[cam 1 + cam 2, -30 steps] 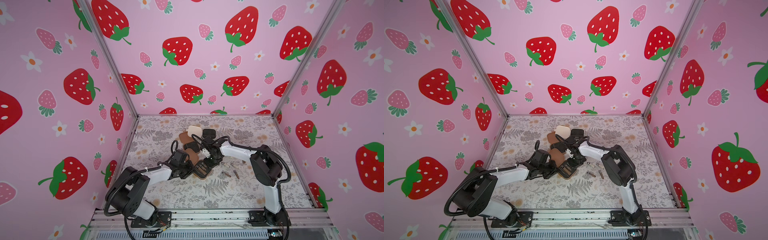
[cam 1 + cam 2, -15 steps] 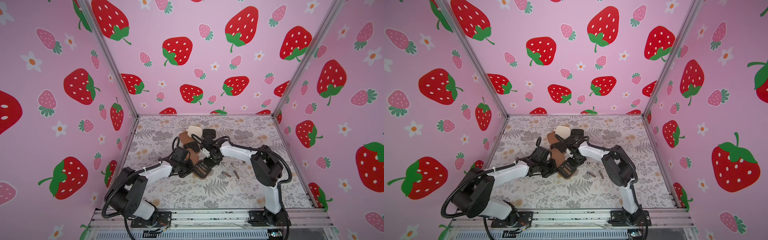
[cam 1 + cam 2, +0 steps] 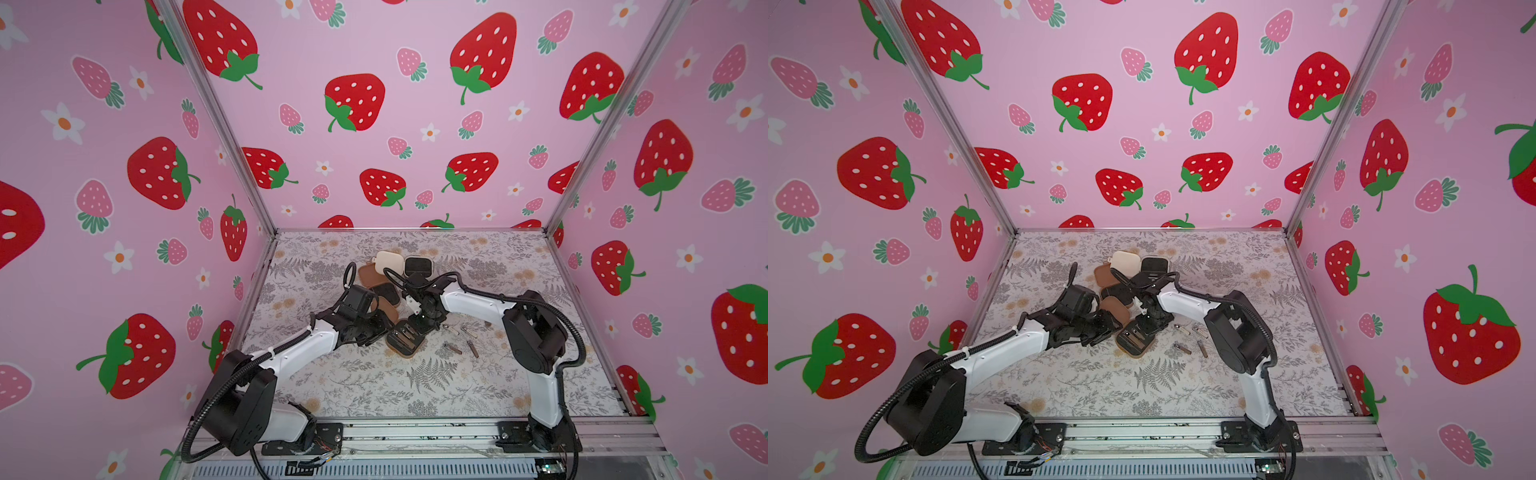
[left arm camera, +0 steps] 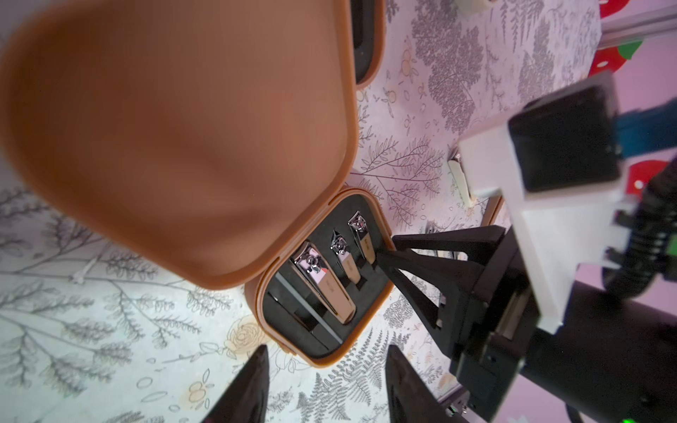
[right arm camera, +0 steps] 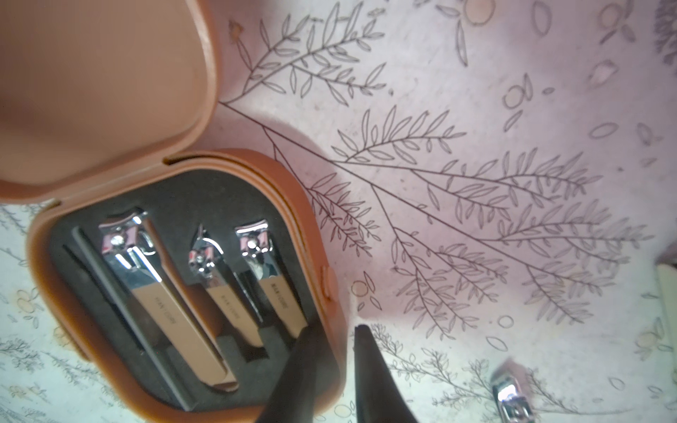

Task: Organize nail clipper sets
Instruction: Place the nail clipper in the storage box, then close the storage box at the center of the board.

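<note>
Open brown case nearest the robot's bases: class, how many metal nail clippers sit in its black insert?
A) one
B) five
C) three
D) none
C: in the right wrist view, three silvery-bronze metal clippers lie side by side in the black slotted insert of the open brown rounded-square case.

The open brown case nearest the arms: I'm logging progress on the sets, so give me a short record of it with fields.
item: brown case, lid raised open
contents: three clippers seated in the black insert
left arm: left gripper open, empty, tips by the case
right arm: right gripper astride the case's rim, jaws narrowly apart; grip unclear
outside: loose metal tools on the mat beside the case
</note>
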